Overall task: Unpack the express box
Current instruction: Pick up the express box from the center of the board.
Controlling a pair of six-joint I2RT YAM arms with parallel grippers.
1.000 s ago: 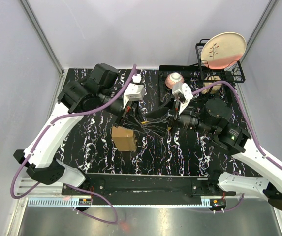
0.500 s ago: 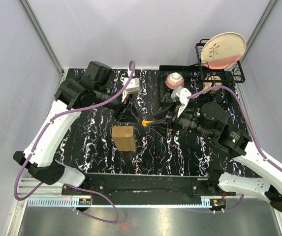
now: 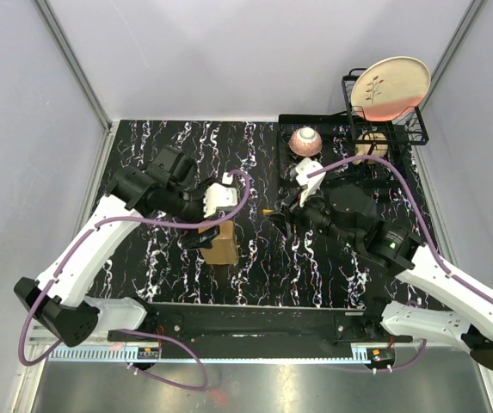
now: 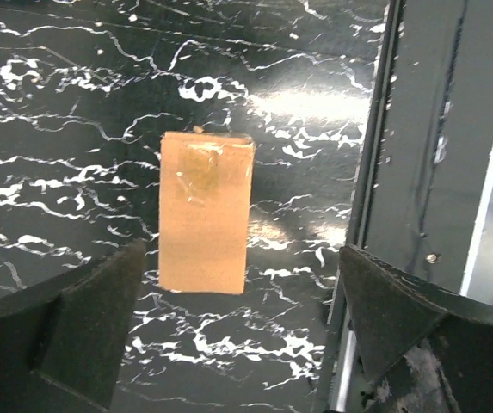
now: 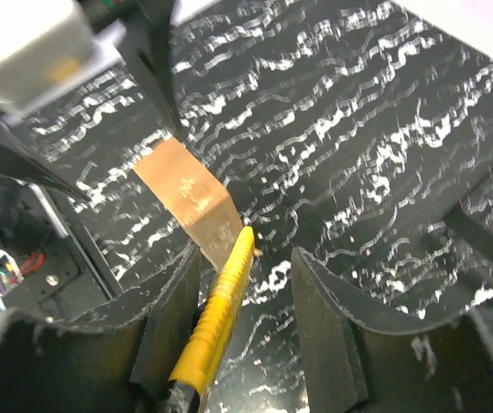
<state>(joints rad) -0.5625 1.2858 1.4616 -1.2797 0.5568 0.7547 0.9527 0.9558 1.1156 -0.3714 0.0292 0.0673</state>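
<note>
From above, the express box (image 3: pixel 221 244) lies flat and closed on the black marbled bench (image 3: pixel 143 146), towards its near edge and left of the middle; the left hand (image 3: pixel 203 231) hangs right over the box's left side; the right hand (image 3: pixel 282 217) reaches in from the right, well apart from the box, with a yellow utility knife (image 3: pixel 268 211) sticking out towards it; a plate (image 3: pixel 391 84) stands in a wire rack (image 3: pixel 349 107) at the far right corner.

From the left wrist, the left hand (image 4: pixel 242 251) is spread wide and has hold of nothing; the express box (image 4: pixel 205 211) shows between its fingers (image 4: pixel 100 323), clear tape on its lid.

From the right wrist, the right hand (image 5: pixel 246 258) is half closed and carries the yellow utility knife (image 5: pixel 224 305) against one finger, its tip near a corner of the express box (image 5: pixel 190 196).
</note>
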